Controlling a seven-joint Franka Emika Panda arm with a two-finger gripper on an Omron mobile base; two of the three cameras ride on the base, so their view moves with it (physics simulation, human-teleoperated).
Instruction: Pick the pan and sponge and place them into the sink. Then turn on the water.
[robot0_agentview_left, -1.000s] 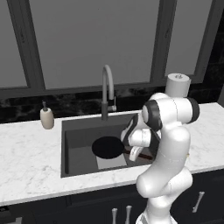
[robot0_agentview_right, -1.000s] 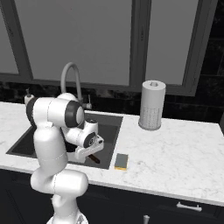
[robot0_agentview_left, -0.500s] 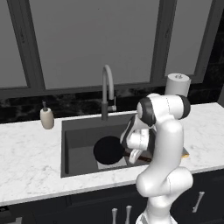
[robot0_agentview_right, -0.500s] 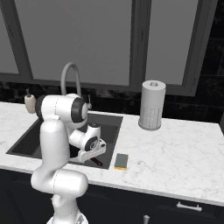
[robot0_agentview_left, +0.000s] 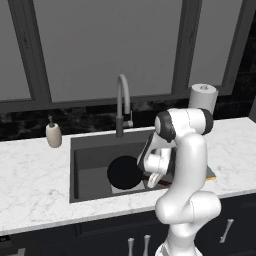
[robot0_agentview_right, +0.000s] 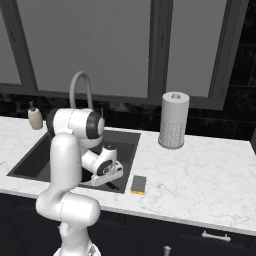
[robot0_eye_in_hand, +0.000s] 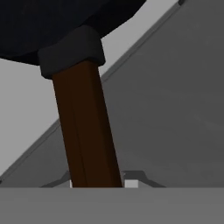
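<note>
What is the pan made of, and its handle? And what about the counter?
The pan looks like dark metal with a matte black coating: it is flat black with no shine. Its handle looks like wood, being reddish-brown with a faint lengthwise line, though it might be plastic. The counter looks like polished marble: white with thin grey veins.
</note>
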